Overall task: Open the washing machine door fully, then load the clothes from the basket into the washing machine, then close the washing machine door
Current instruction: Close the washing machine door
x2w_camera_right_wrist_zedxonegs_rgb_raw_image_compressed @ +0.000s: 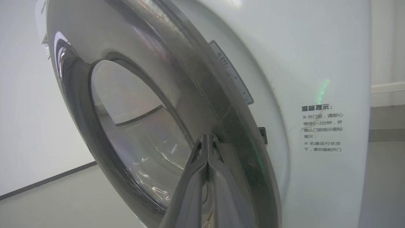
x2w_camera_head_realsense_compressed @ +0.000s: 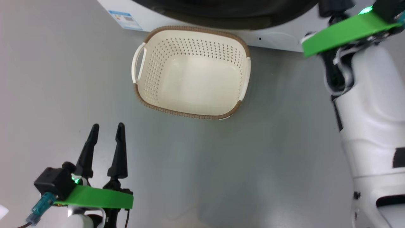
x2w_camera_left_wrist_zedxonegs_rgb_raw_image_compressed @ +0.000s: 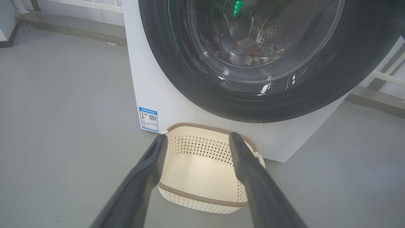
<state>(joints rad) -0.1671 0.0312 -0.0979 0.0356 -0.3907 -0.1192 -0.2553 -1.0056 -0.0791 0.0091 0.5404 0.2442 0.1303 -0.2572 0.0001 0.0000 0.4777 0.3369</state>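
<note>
The cream basket (x2w_camera_head_realsense_compressed: 152, 79) stands on the floor in front of the white washing machine (x2w_camera_head_realsense_compressed: 278, 39) with nothing in it. Through the glass of the washing machine door (x2w_camera_left_wrist_zedxonegs_rgb_raw_image_compressed: 177, 82) the clothes (x2w_camera_left_wrist_zedxonegs_rgb_raw_image_compressed: 243, 52) lie in the drum. The door (x2w_camera_right_wrist_zedxonegs_rgb_raw_image_compressed: 221, 104) sits close against the machine front (x2w_camera_right_wrist_zedxonegs_rgb_raw_image_compressed: 316, 63), with a dark latch showing at its edge. My right gripper (x2w_camera_right_wrist_zedxonegs_rgb_raw_image_compressed: 208, 136) is shut, its tips against the door's black rim. My left gripper (x2w_camera_head_realsense_compressed: 107, 126) hangs open at the lower left, short of the basket (x2w_camera_left_wrist_zedxonegs_rgb_raw_image_compressed: 202, 198), and holds nothing (x2w_camera_left_wrist_zedxonegs_rgb_raw_image_compressed: 198, 137).
Grey floor surrounds the basket. My right arm's white forearm (x2w_camera_head_realsense_compressed: 373, 110) and green plate (x2w_camera_head_realsense_compressed: 348, 31) take up the right side. A blue label sticker (x2w_camera_left_wrist_zedxonegs_rgb_raw_image_compressed: 148, 118) and a round flap (x2w_camera_left_wrist_zedxonegs_rgb_raw_image_compressed: 272, 145) mark the machine's lower front. A skirting ledge (x2w_camera_left_wrist_zedxonegs_rgb_raw_image_compressed: 69, 28) runs behind.
</note>
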